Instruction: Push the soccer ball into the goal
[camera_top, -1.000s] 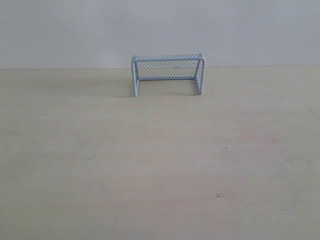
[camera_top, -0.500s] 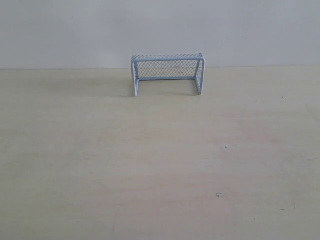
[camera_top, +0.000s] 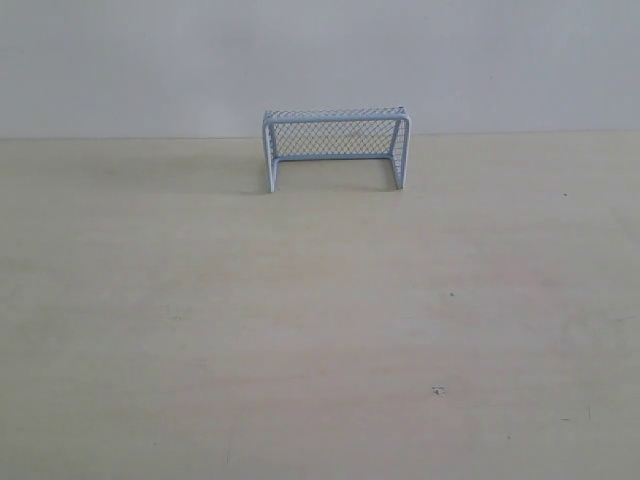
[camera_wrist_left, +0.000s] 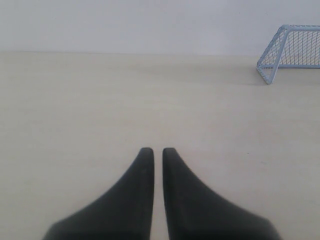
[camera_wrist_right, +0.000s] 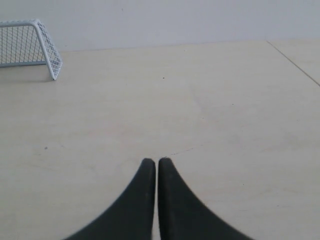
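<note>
The goal (camera_top: 335, 148), pale blue-grey with fine mesh netting, stands at the far middle of the table near the wall. It also shows in the left wrist view as the goal (camera_wrist_left: 292, 52) and in the right wrist view as the goal (camera_wrist_right: 30, 45). The soccer ball is out of view in every frame. My left gripper (camera_wrist_left: 154, 150) is shut with nothing between its black fingers, hovering over bare tabletop. My right gripper (camera_wrist_right: 156, 160) is likewise shut and empty. Neither gripper appears in the exterior view.
The pale wooden table (camera_top: 320, 330) runs back to a white wall (camera_top: 320, 60). A seam or table edge (camera_wrist_right: 295, 62) crosses the corner of the right wrist view. Small dark specks (camera_top: 437, 390) mark the surface.
</note>
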